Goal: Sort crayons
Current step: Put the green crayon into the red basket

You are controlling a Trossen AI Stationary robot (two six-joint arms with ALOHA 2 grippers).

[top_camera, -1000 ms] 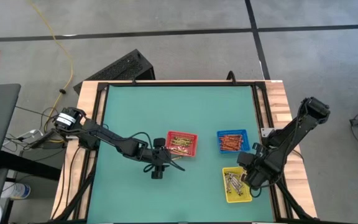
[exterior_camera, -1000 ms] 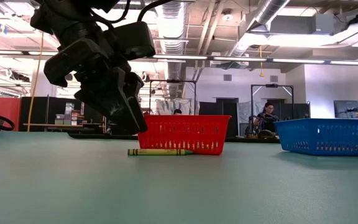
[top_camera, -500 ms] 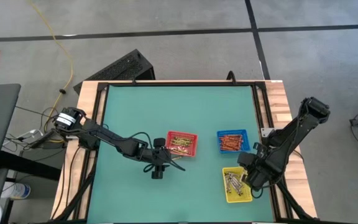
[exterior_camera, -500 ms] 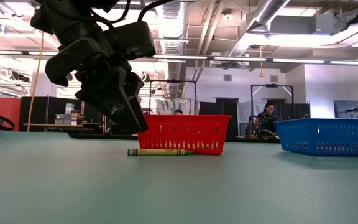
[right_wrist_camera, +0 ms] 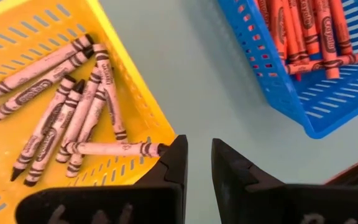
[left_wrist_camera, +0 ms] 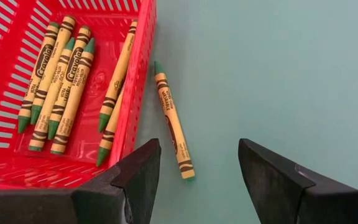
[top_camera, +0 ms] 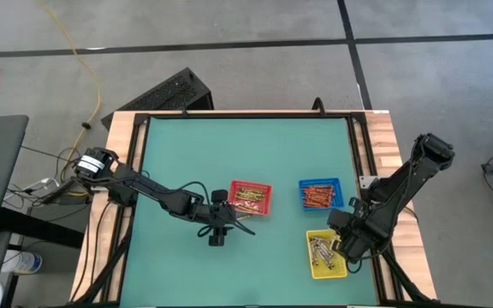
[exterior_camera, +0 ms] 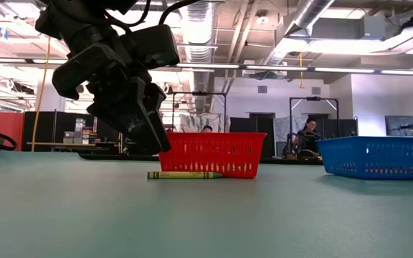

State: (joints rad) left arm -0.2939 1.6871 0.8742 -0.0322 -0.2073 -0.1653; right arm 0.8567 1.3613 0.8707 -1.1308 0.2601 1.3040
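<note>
Nothing moved, left pincer (left_wrist_camera: 197,165) spread over loose crayon (left_wrist_camera: 173,127), right pincer (right_wrist_camera: 197,163) narrowly parted, empty

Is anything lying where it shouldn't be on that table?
Yes: one green crayon lies loose on the green table, just outside the red tray that holds others like it. The open left gripper hovers right over it.

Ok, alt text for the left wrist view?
One green crayon lies on the table beside the red tray, ahead of the open left tool. Seven more green crayons lie inside the tray.
</note>
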